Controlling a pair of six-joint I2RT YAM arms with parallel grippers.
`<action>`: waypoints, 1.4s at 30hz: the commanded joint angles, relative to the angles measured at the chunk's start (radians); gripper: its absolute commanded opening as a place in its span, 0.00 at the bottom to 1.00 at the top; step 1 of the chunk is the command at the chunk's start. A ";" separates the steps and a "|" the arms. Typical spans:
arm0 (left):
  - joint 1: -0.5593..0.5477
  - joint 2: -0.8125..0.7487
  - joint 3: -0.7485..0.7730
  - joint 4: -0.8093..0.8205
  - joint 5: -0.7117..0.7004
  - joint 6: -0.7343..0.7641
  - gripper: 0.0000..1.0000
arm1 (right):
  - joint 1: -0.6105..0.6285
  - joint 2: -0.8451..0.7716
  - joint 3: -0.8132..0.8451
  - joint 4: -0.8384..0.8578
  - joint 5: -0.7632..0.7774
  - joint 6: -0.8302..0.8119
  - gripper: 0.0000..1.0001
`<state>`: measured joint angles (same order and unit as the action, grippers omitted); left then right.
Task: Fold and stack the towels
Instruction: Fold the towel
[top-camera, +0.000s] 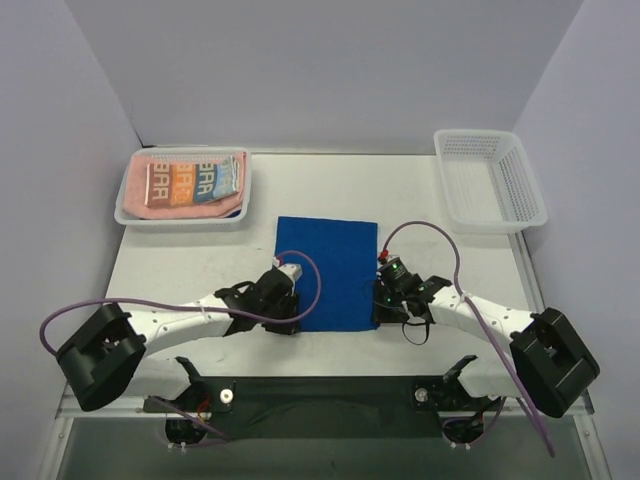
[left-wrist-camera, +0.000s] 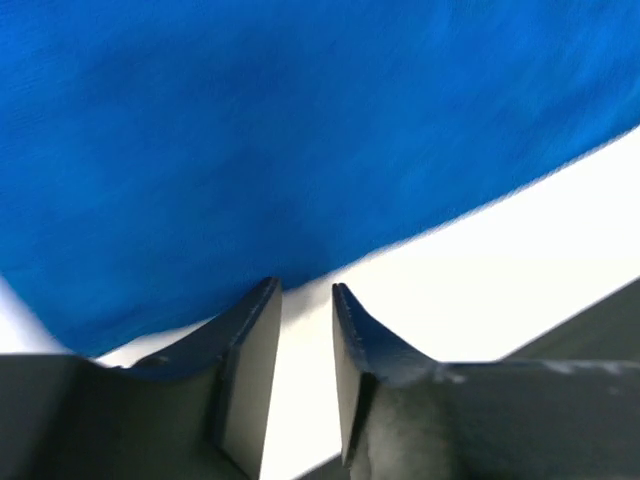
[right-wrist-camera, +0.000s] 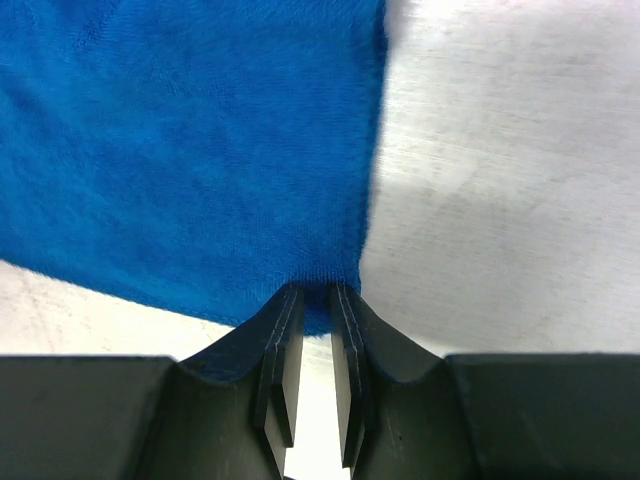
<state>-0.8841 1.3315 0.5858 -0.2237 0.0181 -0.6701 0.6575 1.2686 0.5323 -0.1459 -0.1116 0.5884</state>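
The royal-blue towel lies spread flat in the middle of the table. At its near left corner sits my left gripper. In the left wrist view this gripper is open, with bare white table between the fingers and the towel's edge just at the tips. My right gripper is at the near right corner. Seen from the right wrist, it is shut on the blue towel's corner hem. A folded salmon-pink towel and an orange, blue and brown lettered towel on top of it lie in the left basket.
A white mesh basket at the back left holds the folded towels. A second white mesh basket stands at the back right with nothing in it. Purple cables loop over both arms. The table's near edge runs along a dark rail.
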 joint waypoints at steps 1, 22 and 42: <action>-0.018 -0.089 -0.009 -0.111 -0.003 0.000 0.40 | -0.013 -0.024 -0.014 -0.076 0.070 0.010 0.19; 0.062 -0.057 0.022 -0.138 -0.034 0.012 0.40 | 0.008 -0.009 0.078 -0.112 0.030 -0.033 0.20; 0.042 -0.391 -0.074 -0.293 0.118 -0.091 0.43 | -0.001 -0.199 0.052 -0.346 0.032 -0.010 0.21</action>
<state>-0.8383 1.0180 0.4675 -0.4732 0.1181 -0.7395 0.6693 1.0950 0.5087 -0.3794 -0.1181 0.6163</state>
